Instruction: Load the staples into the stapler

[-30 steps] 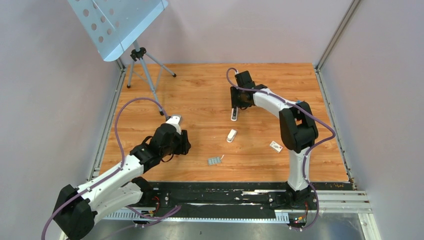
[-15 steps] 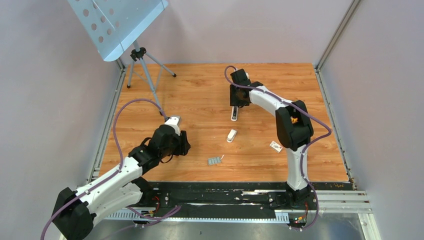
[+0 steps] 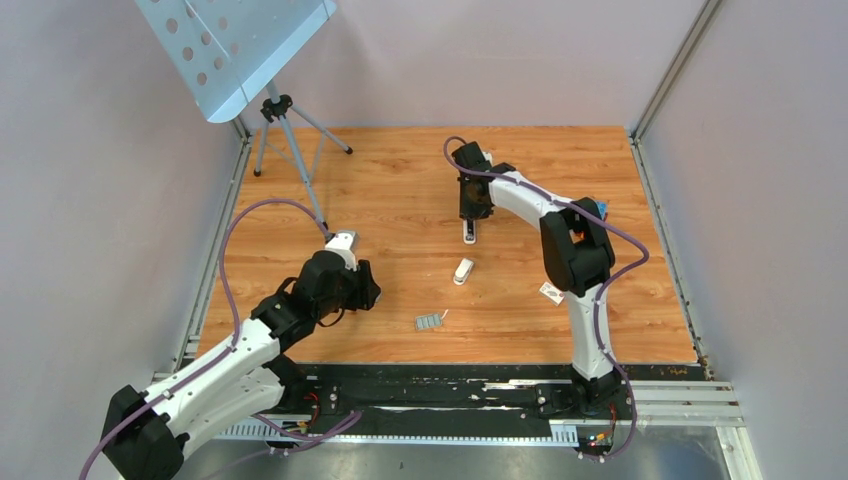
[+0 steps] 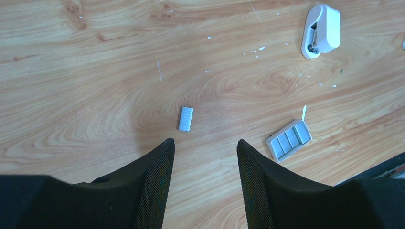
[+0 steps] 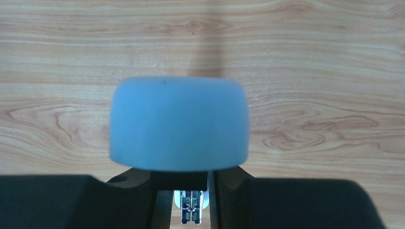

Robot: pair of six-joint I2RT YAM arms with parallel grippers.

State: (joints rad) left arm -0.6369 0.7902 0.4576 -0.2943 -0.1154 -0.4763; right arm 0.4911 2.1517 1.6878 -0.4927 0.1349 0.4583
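While your right arm reaches out to the far middle of the wooden table [image 3: 620, 330], its right gripper [image 3: 468, 212] sits over the far end of the stapler [image 3: 468, 233]. The stapler lies flat there, pointing roughly near-to-far. On the right wrist cam the pale blue top [image 5: 179, 124] fills the middle of the view, blurry and close. Below it the fingers [image 5: 143, 200] are pinched in on either side of the metal channel, so that hand looks clamped on the stapler.

Your left gripper [image 3: 368, 290] hangs over the near-left part of the table with the jaws apart and nothing between them, just bare wood on the left wrist cam [image 4: 205, 143]. The staples, a small silvery strip [image 4: 186, 118], lie flat just past the fingertips, roughly in line with the gap.

A grey tray with compartments lies near the middle of the table toward the near edge, to the right of the left gripper and well apart from the stapler. Between the two lies a white curved plastic piece [image 3: 463, 271]. A small white box [image 3: 551, 292] lies further right, beside the right arm. At the far left corner a perforated metal panel [image 3: 240, 50] stands on a tripod.
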